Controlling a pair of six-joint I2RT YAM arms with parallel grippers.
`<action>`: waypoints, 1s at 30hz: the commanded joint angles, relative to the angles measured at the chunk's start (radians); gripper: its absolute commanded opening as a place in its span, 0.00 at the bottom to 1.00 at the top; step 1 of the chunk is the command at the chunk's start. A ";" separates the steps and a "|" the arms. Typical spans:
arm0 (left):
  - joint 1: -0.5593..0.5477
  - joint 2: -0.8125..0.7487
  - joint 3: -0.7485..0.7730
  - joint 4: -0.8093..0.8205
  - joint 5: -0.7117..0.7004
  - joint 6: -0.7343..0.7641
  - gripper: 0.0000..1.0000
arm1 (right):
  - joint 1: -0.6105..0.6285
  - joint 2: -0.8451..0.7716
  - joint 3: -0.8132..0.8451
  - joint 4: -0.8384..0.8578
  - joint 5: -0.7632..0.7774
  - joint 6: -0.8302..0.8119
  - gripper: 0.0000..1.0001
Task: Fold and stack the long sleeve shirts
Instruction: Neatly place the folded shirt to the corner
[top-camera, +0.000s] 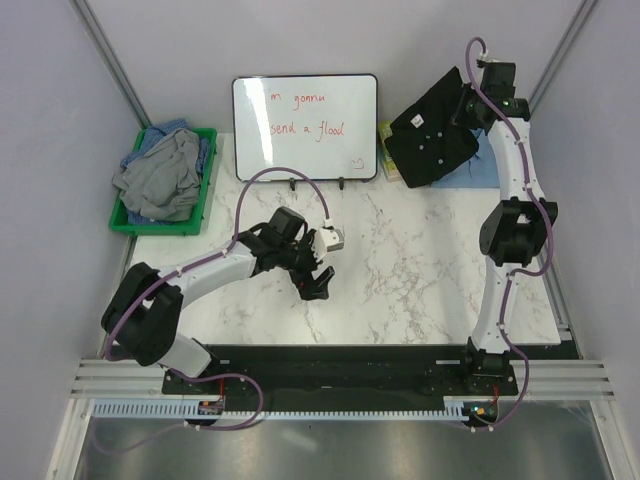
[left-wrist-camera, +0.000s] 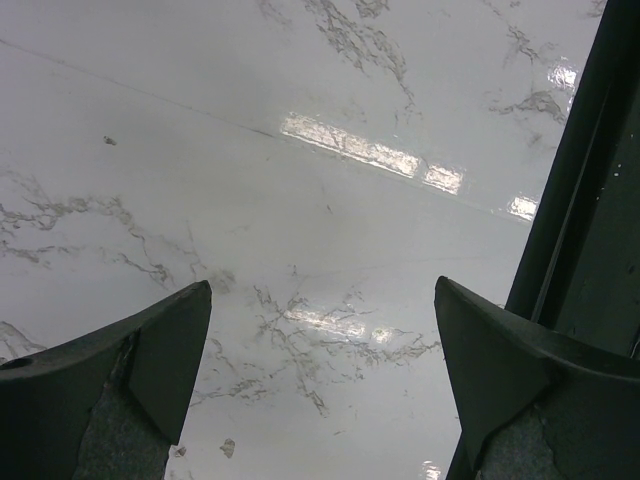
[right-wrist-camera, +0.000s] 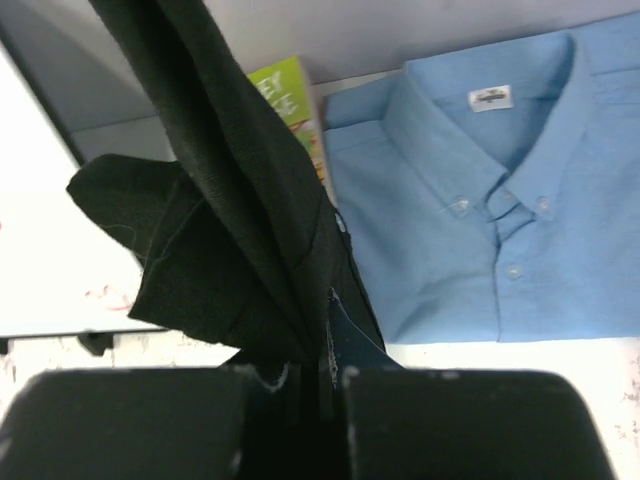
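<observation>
My right gripper (top-camera: 468, 103) is at the far right of the table and is shut on the black shirt (top-camera: 432, 138), which hangs folded from it with small pale buttons showing. In the right wrist view the black shirt (right-wrist-camera: 225, 230) runs into the closed jaws of this gripper (right-wrist-camera: 325, 378). A folded light blue collared shirt (right-wrist-camera: 490, 220) lies flat under and beside it; its edge shows from above (top-camera: 478, 174). My left gripper (top-camera: 316, 281) is open and empty over the bare marble table (left-wrist-camera: 300, 180), its fingers (left-wrist-camera: 150, 370) wide apart. Grey and blue shirts (top-camera: 160, 180) are piled in the bin.
A green bin (top-camera: 207, 170) stands at the far left. A whiteboard (top-camera: 305, 128) with red writing stands at the back middle. A green-covered book (right-wrist-camera: 288, 100) lies behind the black shirt, next to the blue one. The arms' black base rail (left-wrist-camera: 600, 200) runs along the near edge.
</observation>
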 joint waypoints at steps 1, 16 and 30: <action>0.006 -0.001 0.025 0.014 0.009 0.004 0.99 | -0.037 0.009 0.044 0.114 -0.030 0.041 0.00; 0.008 0.053 0.103 -0.092 0.006 0.005 0.99 | -0.204 0.091 -0.055 0.220 -0.285 0.205 0.00; 0.008 0.141 0.220 -0.202 -0.010 -0.015 0.99 | -0.299 0.199 0.030 0.289 -0.357 0.224 0.00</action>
